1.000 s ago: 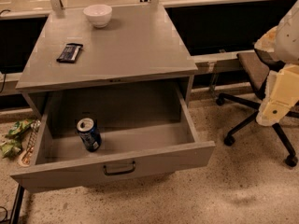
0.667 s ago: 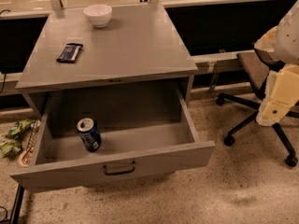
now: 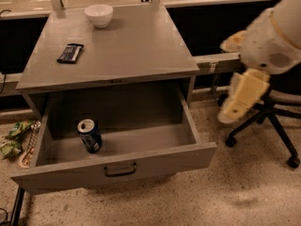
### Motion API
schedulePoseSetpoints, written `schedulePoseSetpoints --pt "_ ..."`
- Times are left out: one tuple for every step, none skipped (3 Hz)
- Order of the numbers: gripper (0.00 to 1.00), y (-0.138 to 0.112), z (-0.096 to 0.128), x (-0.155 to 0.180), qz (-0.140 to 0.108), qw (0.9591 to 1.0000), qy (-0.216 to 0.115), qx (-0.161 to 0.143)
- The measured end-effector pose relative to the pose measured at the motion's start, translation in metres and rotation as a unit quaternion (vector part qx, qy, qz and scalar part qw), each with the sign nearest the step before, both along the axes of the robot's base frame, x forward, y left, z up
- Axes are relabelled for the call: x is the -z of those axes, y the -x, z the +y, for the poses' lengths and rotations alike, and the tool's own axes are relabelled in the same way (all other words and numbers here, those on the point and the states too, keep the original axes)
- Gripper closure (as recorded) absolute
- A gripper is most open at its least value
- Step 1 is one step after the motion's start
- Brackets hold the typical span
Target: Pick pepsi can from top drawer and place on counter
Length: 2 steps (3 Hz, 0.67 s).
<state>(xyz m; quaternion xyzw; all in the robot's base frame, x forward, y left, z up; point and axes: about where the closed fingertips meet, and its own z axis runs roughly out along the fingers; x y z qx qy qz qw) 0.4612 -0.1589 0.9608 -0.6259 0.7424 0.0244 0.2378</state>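
The pepsi can (image 3: 90, 135), dark blue with a silver top, stands upright in the left part of the open top drawer (image 3: 155, 136). The drawer is pulled out, with a dark bar handle (image 3: 120, 170) on its front panel. The grey counter (image 3: 127, 46) is the cabinet top above it. My gripper (image 3: 231, 112) hangs at the end of the cream arm to the right of the drawer, above the floor, well apart from the can.
A white bowl (image 3: 99, 15) stands at the back of the counter and a flat black packet (image 3: 70, 52) lies at its left. An office chair (image 3: 273, 121) stands right of the cabinet behind the arm. Green litter (image 3: 14, 135) lies on the floor at left.
The arm and gripper have swung left, closer to the drawer's right side. The can, drawer and counter items have not moved.
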Motion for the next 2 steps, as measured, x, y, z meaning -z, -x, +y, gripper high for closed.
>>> schedulePoseSetpoints --pt "0.0 -0.035 0.104 0.01 -0.027 0.9882 -0.129 -0.079" --pt "0.0 -0.057 0.173 0.025 -0.013 0.9728 -0.192 -0.128"
